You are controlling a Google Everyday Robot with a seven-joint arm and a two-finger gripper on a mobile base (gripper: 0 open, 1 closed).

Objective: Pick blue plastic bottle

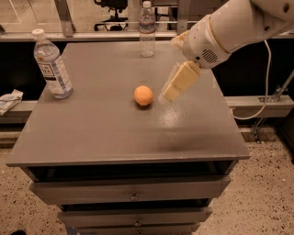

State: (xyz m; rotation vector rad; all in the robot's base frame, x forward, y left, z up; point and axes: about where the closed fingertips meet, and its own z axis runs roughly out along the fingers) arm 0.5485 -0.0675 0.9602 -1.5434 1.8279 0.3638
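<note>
We see a dim, warm-toned scene lit from overhead. On the grey table (105, 137), a pale sheen of glare spreads just right of the orange ball (143, 95). It lies directly beneath the gripper (171, 92), which hangs just right of the ball with light on its cream face. Forward and right of the ball, toward the front edge, lies a broad, soft shadow. The ball itself throws only a small dark patch at its base. Far behind the ball the floor (20, 11) looks brighter, and the gaps around the drawers (133, 190) below are nearly black.
</note>
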